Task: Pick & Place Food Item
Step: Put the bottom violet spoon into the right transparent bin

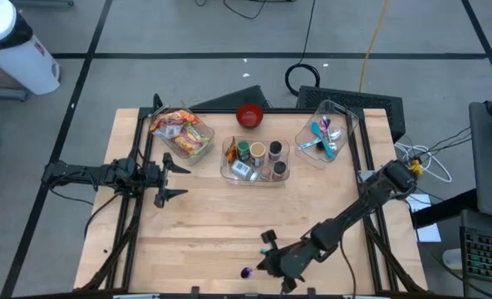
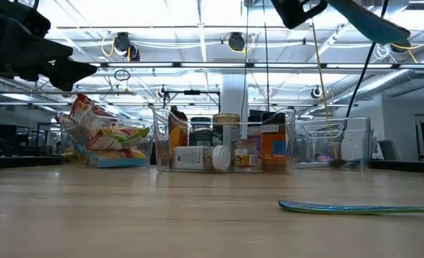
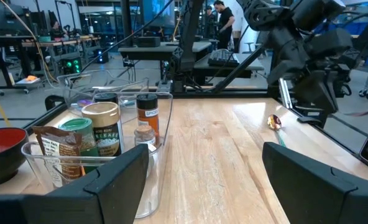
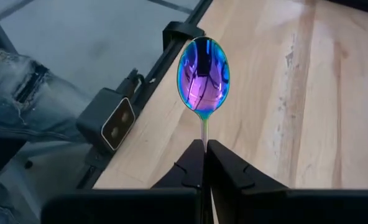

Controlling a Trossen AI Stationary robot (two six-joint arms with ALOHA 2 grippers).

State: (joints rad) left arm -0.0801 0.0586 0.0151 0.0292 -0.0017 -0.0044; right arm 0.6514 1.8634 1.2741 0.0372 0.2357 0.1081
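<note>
Nearest us, our right gripper [image 4: 204,163] is pinched on the iridescent spoon [image 4: 204,73], its long axis running straight ahead of the fingers toward the table's near edge, while our left gripper [image 1: 169,180] waits spread wide and empty.

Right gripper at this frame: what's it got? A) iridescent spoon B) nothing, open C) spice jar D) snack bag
A: the right wrist view shows the right gripper shut on the thin handle of the spoon, whose bowl sticks out over the table near its front edge.
</note>
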